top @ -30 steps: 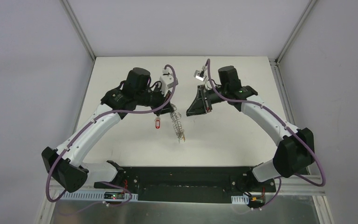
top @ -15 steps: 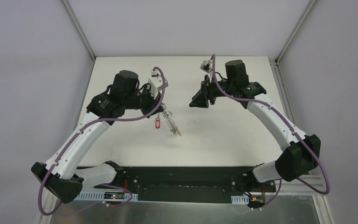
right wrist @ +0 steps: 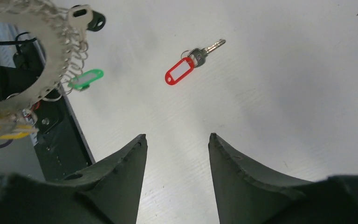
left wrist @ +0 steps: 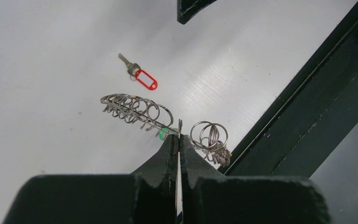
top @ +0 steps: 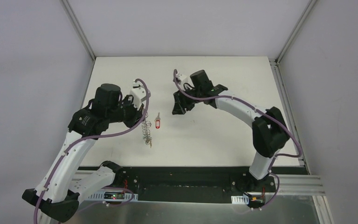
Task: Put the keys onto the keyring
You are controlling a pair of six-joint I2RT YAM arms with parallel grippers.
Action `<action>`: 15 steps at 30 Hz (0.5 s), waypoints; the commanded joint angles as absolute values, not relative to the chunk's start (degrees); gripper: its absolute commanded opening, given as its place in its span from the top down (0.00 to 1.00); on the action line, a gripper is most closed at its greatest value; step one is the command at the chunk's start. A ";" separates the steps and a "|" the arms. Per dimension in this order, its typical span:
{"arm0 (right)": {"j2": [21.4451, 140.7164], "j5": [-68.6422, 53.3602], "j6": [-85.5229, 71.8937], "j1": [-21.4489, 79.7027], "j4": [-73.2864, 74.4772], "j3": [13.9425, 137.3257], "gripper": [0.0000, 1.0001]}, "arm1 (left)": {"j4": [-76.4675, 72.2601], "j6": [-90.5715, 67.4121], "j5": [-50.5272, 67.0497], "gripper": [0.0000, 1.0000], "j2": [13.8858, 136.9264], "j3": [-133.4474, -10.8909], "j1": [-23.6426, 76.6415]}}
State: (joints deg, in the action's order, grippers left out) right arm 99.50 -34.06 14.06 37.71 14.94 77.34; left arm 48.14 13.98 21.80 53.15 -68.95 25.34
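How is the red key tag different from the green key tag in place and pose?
The red tag lies flat on the table, apart from the keyring; the green tag hangs from the keyring, which the left gripper holds. The red tag's metal key shows plainly; no key shows beside the green tag. Both are small oblong plastic tags with a pale window.

White matte tabletop [top: 214,140] (fine ribbed grain up close), pale grey enclosure walls [top: 28,93], aluminium corner posts [top: 79,29], black mounting rail [top: 186,179] along near edge.
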 commanded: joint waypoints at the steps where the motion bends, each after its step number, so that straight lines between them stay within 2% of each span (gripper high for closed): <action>1: 106.02 -26.76 11.70 41.74 13.03 85.25 0.46 | 52.99 16.15 19.59 1.00 50.06 -69.26 24.44; 7: 116.49 -23.00 14.01 46.76 15.16 94.39 0.43 | 55.00 16.05 20.71 1.00 46.63 -67.64 24.35; 15: 126.36 -21.29 19.97 49.69 20.94 105.41 0.45 | 59.59 17.87 23.33 1.00 41.28 -65.08 24.39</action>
